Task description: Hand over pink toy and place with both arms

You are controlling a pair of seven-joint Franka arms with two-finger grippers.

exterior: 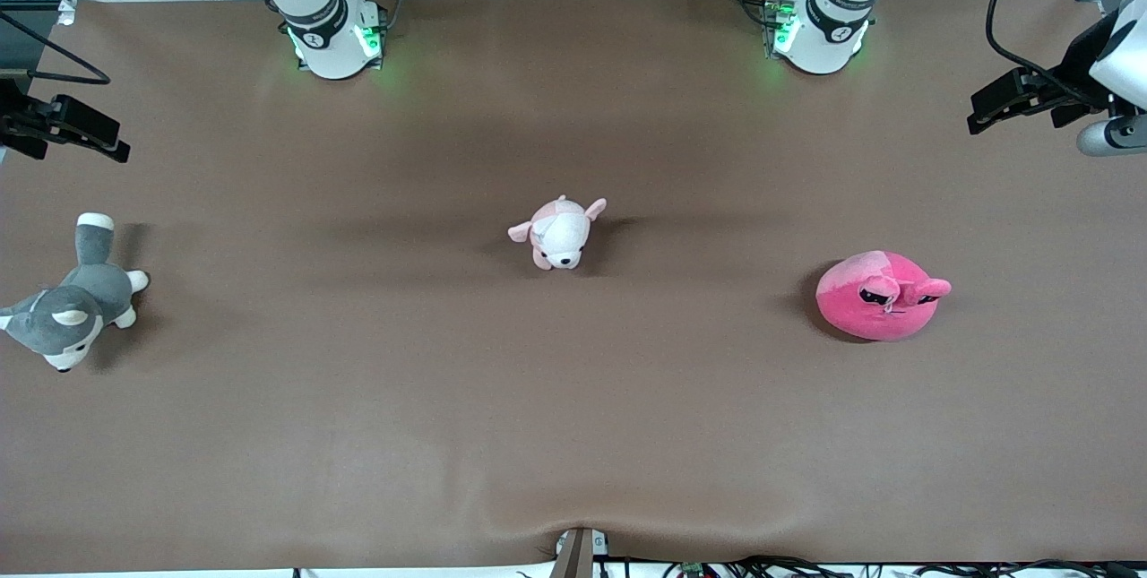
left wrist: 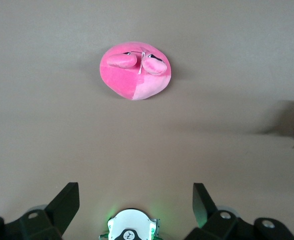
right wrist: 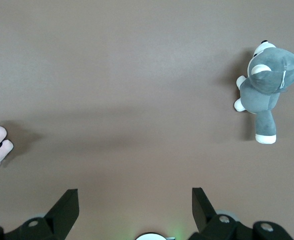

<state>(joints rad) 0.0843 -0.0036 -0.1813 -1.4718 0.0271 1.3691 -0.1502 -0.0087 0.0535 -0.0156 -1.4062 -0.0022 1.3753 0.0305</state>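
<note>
The left gripper (left wrist: 136, 212) hangs high over the left arm's end of the table with its jaws spread wide and nothing between them, and its wrist view looks straight down on the pink toy (left wrist: 137, 70), which sits on the bare brown table (exterior: 358, 435) with nothing touching it. The right gripper (right wrist: 135, 212) is likewise wide open and empty, high over the right arm's end of the table, above a stretch of cloth near the grey husky (right wrist: 267, 82). In the front view the left gripper (exterior: 990, 112) shows at the edge by the left arm's side and the right gripper (exterior: 94, 139) at the edge by the right arm's side, both well apart from any toy. The pink toy (exterior: 878, 296) lies toward the left arm's end of the table, well apart from the small pink-and-white puppy (exterior: 560, 233) at the middle and from the husky (exterior: 76, 305) at the right arm's end. The step in hand looks like the first reach, and the left arm seems the natural one to make it. To do it well, it should probably come down centred over the round body, with the fingers astride the dome rather than the floppy ears, and sink far enough into the soft plush to get a firm pinch. Gripping toward one side would likely leave bare body for the right gripper to take at the handover.
</note>
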